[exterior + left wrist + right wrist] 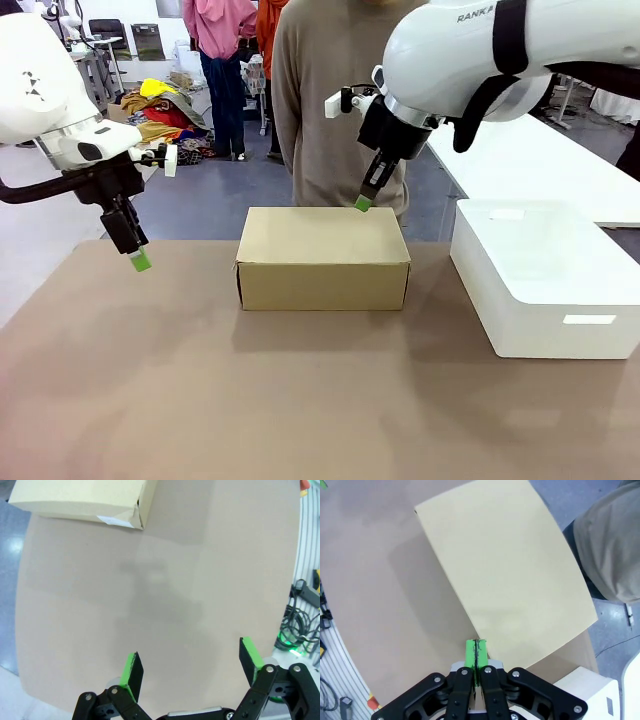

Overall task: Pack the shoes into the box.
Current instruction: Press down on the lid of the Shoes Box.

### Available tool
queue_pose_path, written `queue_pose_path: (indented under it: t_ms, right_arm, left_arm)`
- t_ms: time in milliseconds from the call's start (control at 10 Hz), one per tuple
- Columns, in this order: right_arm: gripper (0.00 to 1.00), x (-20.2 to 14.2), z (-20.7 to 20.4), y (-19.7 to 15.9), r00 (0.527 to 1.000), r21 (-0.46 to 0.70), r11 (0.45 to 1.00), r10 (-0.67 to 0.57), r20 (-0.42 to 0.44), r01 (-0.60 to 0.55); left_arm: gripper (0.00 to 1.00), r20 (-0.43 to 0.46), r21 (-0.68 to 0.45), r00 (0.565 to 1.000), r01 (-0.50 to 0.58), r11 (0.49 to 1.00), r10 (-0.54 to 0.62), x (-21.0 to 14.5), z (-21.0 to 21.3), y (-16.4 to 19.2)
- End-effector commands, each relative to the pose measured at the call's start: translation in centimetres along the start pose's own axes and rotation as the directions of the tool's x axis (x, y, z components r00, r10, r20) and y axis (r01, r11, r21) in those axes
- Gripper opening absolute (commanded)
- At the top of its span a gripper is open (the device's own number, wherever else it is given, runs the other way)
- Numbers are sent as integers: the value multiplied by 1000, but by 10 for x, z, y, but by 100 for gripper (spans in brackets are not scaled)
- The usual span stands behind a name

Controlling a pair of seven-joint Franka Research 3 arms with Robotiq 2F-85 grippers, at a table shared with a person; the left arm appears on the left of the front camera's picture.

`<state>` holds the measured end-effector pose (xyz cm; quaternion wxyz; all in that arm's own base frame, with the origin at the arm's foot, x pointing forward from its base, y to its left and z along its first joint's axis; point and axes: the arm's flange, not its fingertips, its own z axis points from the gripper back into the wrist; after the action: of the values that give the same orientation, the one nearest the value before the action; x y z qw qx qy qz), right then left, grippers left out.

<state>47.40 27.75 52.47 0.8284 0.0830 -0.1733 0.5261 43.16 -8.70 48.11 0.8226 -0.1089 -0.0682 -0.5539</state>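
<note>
The tan cardboard box [322, 257] sits closed in the middle of the table, its lid flat; the shoes are hidden from view. My right gripper [363, 203] hangs just above the box's far right edge, fingers pressed together with nothing between them. In the right wrist view the shut green pads [476, 656] hover over the lid [505, 575] near its corner. My left gripper [140, 262] hangs open above the table's left side, well clear of the box. From the left wrist the spread fingertips [131, 669] frame bare table, the box corner [85, 500] lying far ahead.
A large white bin [545, 275] stands at the table's right side. A person in a beige top [335, 110] stands just behind the box at the far edge. Cables [300, 625] lie beyond the table's edge in the left wrist view.
</note>
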Motion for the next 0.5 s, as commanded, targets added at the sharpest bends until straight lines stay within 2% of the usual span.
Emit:
queue_pose_path:
  t_ms: [0,400]
  right_arm:
    - [0,16,-10,-5,1000,-1,1000,4,-2,-4]
    - [0,-6,5,0,1000,-1,1000,-6,-10,6]
  left_arm:
    - [100,-10,3,1000,-6,1000,6,-1,2,0]
    - [100,-10,3,1000,-6,1000,6,-1,2,0]
